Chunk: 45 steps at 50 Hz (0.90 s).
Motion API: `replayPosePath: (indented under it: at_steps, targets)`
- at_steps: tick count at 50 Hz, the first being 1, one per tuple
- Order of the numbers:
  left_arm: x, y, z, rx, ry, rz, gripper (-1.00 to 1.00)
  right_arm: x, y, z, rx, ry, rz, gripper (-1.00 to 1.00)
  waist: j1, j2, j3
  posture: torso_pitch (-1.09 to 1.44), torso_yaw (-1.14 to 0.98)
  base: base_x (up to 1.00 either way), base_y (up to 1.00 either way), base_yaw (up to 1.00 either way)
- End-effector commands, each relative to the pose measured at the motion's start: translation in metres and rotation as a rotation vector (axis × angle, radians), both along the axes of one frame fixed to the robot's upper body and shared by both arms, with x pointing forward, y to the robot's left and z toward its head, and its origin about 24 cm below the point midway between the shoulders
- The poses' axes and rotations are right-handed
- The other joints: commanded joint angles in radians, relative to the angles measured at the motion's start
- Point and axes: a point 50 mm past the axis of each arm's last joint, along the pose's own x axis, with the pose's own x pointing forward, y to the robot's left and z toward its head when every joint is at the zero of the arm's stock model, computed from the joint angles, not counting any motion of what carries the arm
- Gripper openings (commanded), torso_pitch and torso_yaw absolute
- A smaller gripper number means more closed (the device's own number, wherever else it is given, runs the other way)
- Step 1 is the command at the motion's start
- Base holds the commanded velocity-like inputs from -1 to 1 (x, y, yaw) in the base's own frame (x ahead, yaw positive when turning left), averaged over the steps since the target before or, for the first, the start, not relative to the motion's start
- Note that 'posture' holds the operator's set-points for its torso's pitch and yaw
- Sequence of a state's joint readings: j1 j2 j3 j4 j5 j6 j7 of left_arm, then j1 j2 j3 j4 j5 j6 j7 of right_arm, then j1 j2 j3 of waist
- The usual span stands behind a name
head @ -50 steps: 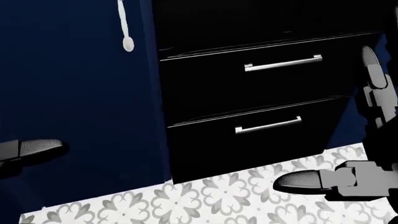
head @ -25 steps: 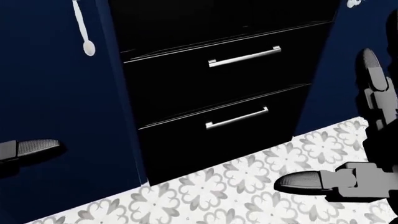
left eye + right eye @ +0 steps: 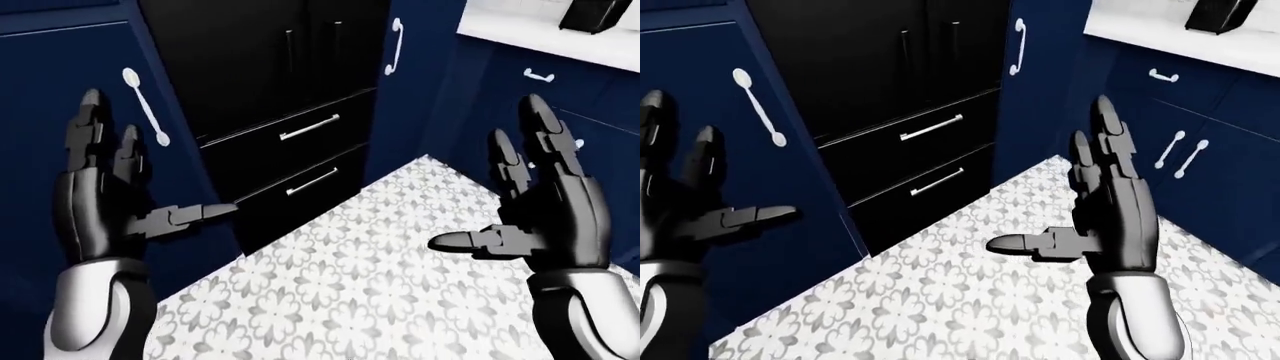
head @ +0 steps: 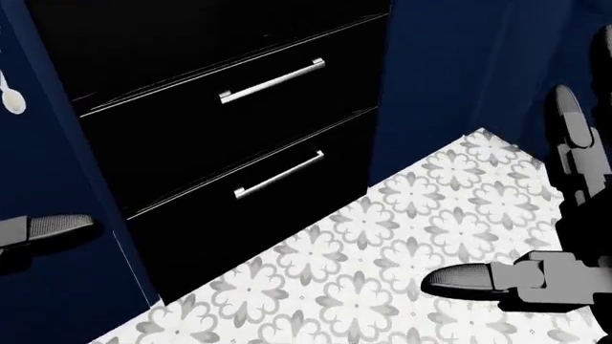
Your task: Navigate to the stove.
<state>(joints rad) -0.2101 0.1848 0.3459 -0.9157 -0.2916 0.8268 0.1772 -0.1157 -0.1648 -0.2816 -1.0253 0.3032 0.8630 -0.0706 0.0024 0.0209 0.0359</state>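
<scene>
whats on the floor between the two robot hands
Nothing: in the left-eye view, only bare patterned floor tiles lie between the left robot hand and the right robot hand, both open and empty.

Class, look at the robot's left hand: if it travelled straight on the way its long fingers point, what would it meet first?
Probably the navy cabinet door with the white handle beyond the left hand; depth is unclear.

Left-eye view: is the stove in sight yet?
No, only the black drawers, navy cabinets, a white counter and patterned floor show; no stove.
</scene>
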Motion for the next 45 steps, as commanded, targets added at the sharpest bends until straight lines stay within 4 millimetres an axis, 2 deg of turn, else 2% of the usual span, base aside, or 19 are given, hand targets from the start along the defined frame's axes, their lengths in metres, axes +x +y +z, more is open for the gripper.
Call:
replayPosePath:
  at_steps: [1, 3, 5, 6, 8, 15, 17, 18, 19, 21, 28, 30, 31, 32, 34, 41, 43, 44, 45]
  targets:
    - [-0.0045, -0.0025, 0.0103, 0.015, -0.074, -0.012, 1.00, -0.0039, 0.0009, 0.0089, -0.014, -0.067, -0.001, 1.00, 0.002, 0.002, -0.008, 0.00, 0.00, 0.00, 0.00, -0.39]
    - [-0.0047, -0.0021, 0.0099, 0.014, -0.073, -0.012, 1.00, -0.0041, 0.0010, 0.0087, -0.016, -0.067, -0.002, 1.00, 0.006, -0.033, -0.011, 0.00, 0.00, 0.00, 0.00, -0.32]
    - [-0.0045, -0.0020, 0.0095, 0.014, -0.074, -0.011, 1.00, -0.0044, 0.0011, 0.0083, -0.014, -0.067, -0.001, 1.00, -0.001, -0.106, -0.033, 0.00, 0.00, 0.00, 0.00, -0.11]
    - [-0.0045, -0.0020, 0.0093, 0.014, -0.074, -0.011, 1.00, -0.0045, 0.0007, 0.0086, -0.014, -0.069, -0.002, 1.00, -0.006, -0.064, -0.015, 0.00, 0.00, 0.00, 0.00, -0.11]
    - [-0.0045, -0.0024, 0.0096, 0.014, -0.074, -0.012, 1.00, -0.0045, 0.0002, 0.0089, -0.012, -0.070, -0.004, 1.00, -0.008, -0.069, -0.020, 0.00, 0.00, 0.00, 0.00, -0.11]
    - [-0.0043, -0.0036, 0.0102, 0.017, -0.074, -0.014, 1.00, -0.0042, -0.0003, 0.0097, -0.015, -0.068, -0.007, 1.00, -0.001, -0.001, 0.004, 0.00, 0.00, 0.00, 0.00, -0.11]
    - [-0.0039, -0.0042, 0.0099, 0.019, -0.073, -0.017, 1.00, -0.0041, -0.0009, 0.0099, -0.012, -0.069, -0.008, 1.00, -0.004, 0.046, -0.004, 0.00, 0.00, 0.00, 0.00, -0.11]
    - [-0.0035, -0.0046, 0.0097, 0.020, -0.073, -0.018, 1.00, -0.0039, -0.0009, 0.0101, -0.012, -0.069, -0.008, 1.00, -0.002, 0.084, -0.020, 0.00, 0.00, 0.00, 0.00, -0.11]
    - [-0.0035, -0.0046, 0.0098, 0.020, -0.073, -0.019, 1.00, -0.0039, -0.0009, 0.0100, -0.013, -0.068, -0.008, 1.00, 0.009, 0.038, -0.008, 0.00, 0.00, 0.00, 0.00, -0.11]
    - [-0.0028, -0.0041, 0.0088, 0.015, -0.072, -0.018, 1.00, -0.0040, -0.0019, 0.0091, -0.010, -0.065, -0.015, 1.00, 0.005, 0.045, -0.007, 0.00, 0.00, 0.00, 0.00, -0.10]
    - [-0.0034, -0.0034, 0.0086, 0.017, -0.071, -0.016, 1.00, -0.0042, -0.0018, 0.0084, -0.010, -0.064, -0.015, 1.00, 0.002, -0.023, -0.006, 0.00, 0.00, 0.00, 0.00, -0.11]
    - [-0.0033, -0.0031, 0.0083, 0.017, -0.071, -0.014, 1.00, -0.0043, -0.0020, 0.0084, -0.010, -0.065, -0.016, 1.00, 0.002, -0.067, -0.012, 0.00, 0.00, 0.00, 0.00, -0.11]
    - [-0.0038, -0.0029, 0.0089, 0.016, -0.072, -0.013, 1.00, -0.0043, -0.0022, 0.0084, -0.010, -0.065, -0.016, 1.00, 0.000, -0.105, -0.026, 0.00, 0.00, 0.00, 0.00, -0.11]
    - [-0.0043, -0.0029, 0.0094, 0.016, -0.072, -0.013, 1.00, -0.0044, -0.0023, 0.0084, -0.010, -0.065, -0.017, 1.00, -0.009, -0.062, -0.014, 0.00, 0.00, 0.00, 0.00, -0.12]
    - [-0.0036, -0.0022, 0.0084, 0.015, -0.072, -0.012, 1.00, -0.0045, -0.0024, 0.0082, -0.011, -0.065, -0.018, 1.00, -0.004, -0.070, -0.015, 0.00, 0.00, 0.00, 0.00, -0.11]
    - [-0.0042, -0.0024, 0.0082, 0.015, -0.073, -0.011, 1.00, -0.0049, -0.0025, 0.0077, -0.011, -0.065, -0.020, 1.00, 0.001, -0.002, 0.003, 0.00, 0.00, 0.00, 0.00, -0.11]
    - [-0.0040, -0.0026, 0.0080, 0.016, -0.072, -0.012, 1.00, -0.0047, -0.0027, 0.0079, -0.010, -0.065, -0.020, 1.00, -0.001, 0.044, -0.004, 0.00, 0.00, 0.00, 0.00, -0.11]
    - [-0.0039, -0.0027, 0.0081, 0.016, -0.072, -0.012, 1.00, -0.0045, -0.0028, 0.0082, -0.011, -0.066, -0.020, 1.00, 0.000, 0.082, -0.020, 0.00, 0.00, 0.00, 0.00, -0.12]
    - [-0.0038, -0.0031, 0.0081, 0.017, -0.072, -0.013, 1.00, -0.0045, -0.0029, 0.0084, -0.010, -0.066, -0.021, 1.00, 0.011, 0.036, -0.006, 0.00, 0.00, 0.00, 0.00, -0.11]
